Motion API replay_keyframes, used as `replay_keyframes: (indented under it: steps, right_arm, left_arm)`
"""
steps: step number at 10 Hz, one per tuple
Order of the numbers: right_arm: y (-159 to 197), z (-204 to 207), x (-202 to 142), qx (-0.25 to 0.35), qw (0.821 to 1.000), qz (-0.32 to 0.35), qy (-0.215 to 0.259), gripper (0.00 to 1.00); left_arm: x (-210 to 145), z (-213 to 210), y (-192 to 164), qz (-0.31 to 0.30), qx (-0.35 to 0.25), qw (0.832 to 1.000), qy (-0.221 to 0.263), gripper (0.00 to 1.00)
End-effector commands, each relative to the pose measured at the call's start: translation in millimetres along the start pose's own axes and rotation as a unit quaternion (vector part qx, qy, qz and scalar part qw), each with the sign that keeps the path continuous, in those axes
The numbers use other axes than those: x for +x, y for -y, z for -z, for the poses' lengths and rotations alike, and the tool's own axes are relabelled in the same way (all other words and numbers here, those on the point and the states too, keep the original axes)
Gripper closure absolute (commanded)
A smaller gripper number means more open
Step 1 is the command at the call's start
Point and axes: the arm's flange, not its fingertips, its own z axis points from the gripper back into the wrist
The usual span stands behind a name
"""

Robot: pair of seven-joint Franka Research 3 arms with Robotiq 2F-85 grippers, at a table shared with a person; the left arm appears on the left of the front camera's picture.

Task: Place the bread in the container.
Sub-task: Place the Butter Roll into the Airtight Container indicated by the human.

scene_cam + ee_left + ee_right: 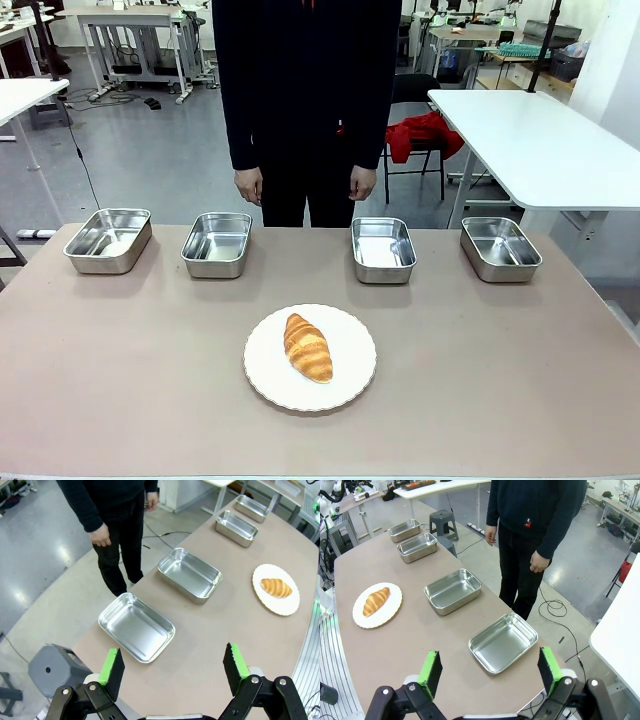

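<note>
The bread (pixel 308 347), a golden-brown croissant with a bumpy, flaky crust and pointy ends, lies in the middle of a round white plate (pixel 262 385) on the smooth tan table (pixel 500 380). Past the plate, along the far edge, four shiny steel trays sit in a row, all shallow with round corners: the left tray (pixel 100 262), the second tray (pixel 213 268), the third tray (pixel 383 273) and the right tray (pixel 503 272). The left gripper (pixel 173 662) and the right gripper (pixel 489 667) each hang over an end of the table with their green-padded fingers spread wide, holding nothing and touching nothing.
</note>
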Motion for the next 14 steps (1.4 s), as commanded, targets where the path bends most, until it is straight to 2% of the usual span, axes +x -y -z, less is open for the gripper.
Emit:
replay_keyframes:
  steps: [1, 14]
  right_arm:
    - [-0.7, -0.6, 2.7, 0.001, 1.000, -0.005, -0.002, 0.00]
    - [-0.7, -0.6, 2.7, 0.001, 1.000, -0.005, -0.002, 0.00]
  left_arm:
    - [0.3, -1.5, 0.0, 0.007, -0.004, 1.000, 0.008, 0.00]
    - [0.3, -1.5, 0.0, 0.007, -0.004, 1.000, 0.008, 0.00]
